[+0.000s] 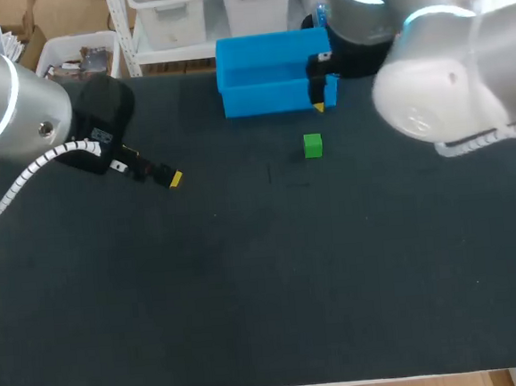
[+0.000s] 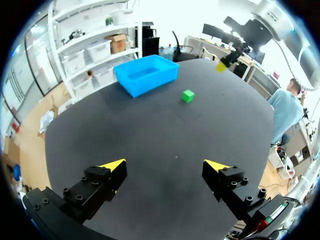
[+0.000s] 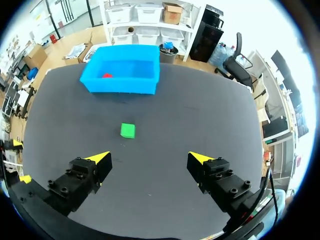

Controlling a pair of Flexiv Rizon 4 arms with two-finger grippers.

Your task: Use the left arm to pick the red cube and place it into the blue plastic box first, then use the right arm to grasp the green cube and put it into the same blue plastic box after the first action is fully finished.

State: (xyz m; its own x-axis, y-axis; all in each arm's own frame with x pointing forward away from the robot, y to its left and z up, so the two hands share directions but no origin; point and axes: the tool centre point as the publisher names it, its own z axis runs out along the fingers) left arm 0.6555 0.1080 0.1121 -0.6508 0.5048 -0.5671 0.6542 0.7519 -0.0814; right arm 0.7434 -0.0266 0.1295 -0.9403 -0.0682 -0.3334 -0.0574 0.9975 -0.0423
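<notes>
Two claws, both spread wide and empty, were yours to read here. Your left claw [image 2: 165,165] hung over the bare black table [image 2: 150,135]. The green cube [image 2: 188,95] sat well ahead of it, nearer its right finger, and the blue plastic box [image 2: 150,85] lay farther out. Your right claw [image 3: 148,158] hung above the table too, with the green cube ahead, toward its left finger. Beyond the cube stood the box, and the red cube [image 3: 107,76] lay inside it.
</notes>
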